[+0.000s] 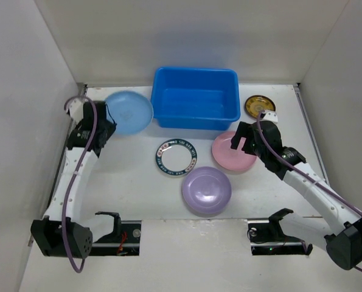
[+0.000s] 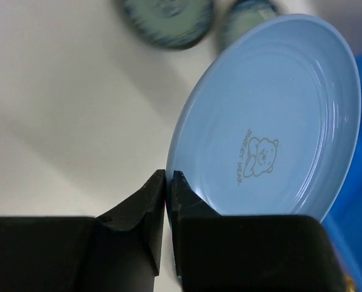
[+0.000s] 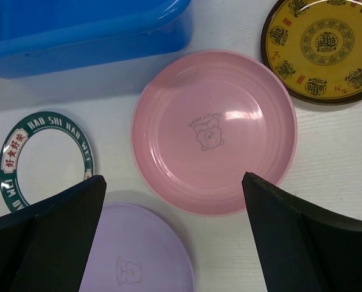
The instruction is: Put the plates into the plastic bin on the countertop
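Nearest the arm bases, a lavender plate [image 1: 206,190] lies flat on the countertop [image 1: 132,182]. Just beyond it sit a white plate with a dark lettered rim [image 1: 176,157] and, to its right, a pink plate [image 1: 234,152] whose near edge meets or slightly overlaps the lavender one. The right gripper [image 3: 173,177] hangs over the pink plate with its fingers spread wide, holding nothing. Farther back on the left, the left gripper [image 2: 168,182] has its fingers pressed together on the rim of the light blue plate [image 2: 272,115], which has a small bear printed at its centre. This plate's far edge reaches the left wall of the plastic bin [image 1: 193,121]. The bin stands upright at the back centre, its whole blue floor in view, and every plate seen lies outside it. A small yellow-gold plate [image 1: 259,106] rests just right of the bin.
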You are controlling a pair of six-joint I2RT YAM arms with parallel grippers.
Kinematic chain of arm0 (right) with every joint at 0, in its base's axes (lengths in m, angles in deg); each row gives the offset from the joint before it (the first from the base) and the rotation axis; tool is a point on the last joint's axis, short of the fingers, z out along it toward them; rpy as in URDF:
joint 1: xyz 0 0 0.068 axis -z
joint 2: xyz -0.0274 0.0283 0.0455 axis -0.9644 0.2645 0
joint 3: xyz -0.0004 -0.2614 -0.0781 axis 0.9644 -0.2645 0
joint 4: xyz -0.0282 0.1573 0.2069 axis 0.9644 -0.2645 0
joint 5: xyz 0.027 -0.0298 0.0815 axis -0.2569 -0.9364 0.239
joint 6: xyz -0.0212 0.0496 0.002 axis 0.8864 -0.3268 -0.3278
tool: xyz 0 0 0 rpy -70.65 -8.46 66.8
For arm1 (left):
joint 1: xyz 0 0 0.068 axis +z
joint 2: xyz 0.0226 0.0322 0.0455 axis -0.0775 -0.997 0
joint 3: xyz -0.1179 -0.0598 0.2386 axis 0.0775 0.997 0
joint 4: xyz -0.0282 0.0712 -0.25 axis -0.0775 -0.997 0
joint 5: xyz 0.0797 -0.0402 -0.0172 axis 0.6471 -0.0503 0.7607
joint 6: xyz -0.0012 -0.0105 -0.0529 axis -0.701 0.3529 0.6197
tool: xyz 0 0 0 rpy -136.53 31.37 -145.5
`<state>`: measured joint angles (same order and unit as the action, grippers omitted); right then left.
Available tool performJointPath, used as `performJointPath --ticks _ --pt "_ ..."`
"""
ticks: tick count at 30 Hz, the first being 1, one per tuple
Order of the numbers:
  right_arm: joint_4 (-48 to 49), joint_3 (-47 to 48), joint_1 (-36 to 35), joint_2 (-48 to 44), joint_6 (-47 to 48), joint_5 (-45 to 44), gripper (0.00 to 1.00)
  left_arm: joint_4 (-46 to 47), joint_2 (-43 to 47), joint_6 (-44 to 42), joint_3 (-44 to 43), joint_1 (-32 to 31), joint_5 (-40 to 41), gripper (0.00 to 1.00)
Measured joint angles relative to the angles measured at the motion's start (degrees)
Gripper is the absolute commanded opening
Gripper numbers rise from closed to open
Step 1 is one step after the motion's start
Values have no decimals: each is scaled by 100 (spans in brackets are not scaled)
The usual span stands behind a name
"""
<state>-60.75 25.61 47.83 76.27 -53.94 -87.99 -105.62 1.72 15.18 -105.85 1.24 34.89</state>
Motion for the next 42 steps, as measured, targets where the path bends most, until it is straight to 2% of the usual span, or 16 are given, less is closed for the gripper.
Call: performJointPath --ticks 5,13,19,29,32,36,37,39,41,42 --pt "0 0 46 42 -20 28 100 417 -1226 -717 -2221 -634 -31 3" --pt "-76 2 61 13 -20 37 100 1349 -4435 -1657 -4819 -1163 -813 4" --pt "-166 2 61 -52 -44 35 100 1679 -6260 -2083 -5709 -1366 -1366 5" --pt "-476 2 197 -411 -76 -7 100 2199 -7257 -2691 -5956 -1698 -1906 9" --pt "-654 2 358 -483 -85 -74 100 2341 -7414 -2841 -6000 -1801 -2004 18" --pt "-949 -7 721 -479 -195 -155 100 2387 -7543 -3016 -6006 -1899 -2052 40" --pt "-1010 -33 831 -461 -245 -164 100 2391 -7552 -3040 -6006 -1923 -2057 52" --pt "-1032 -177 1005 -448 -330 -168 100 2433 -7552 -3097 -6006 -1961 -2048 64" --pt "-1099 -407 1161 -439 -439 -131 100 2483 -7523 -3154 -6006 -1991 -2015 84" --pt "-1126 -525 1233 -424 -487 -90 100 2479 -7493 -3185 -6006 -2006 -1985 90"
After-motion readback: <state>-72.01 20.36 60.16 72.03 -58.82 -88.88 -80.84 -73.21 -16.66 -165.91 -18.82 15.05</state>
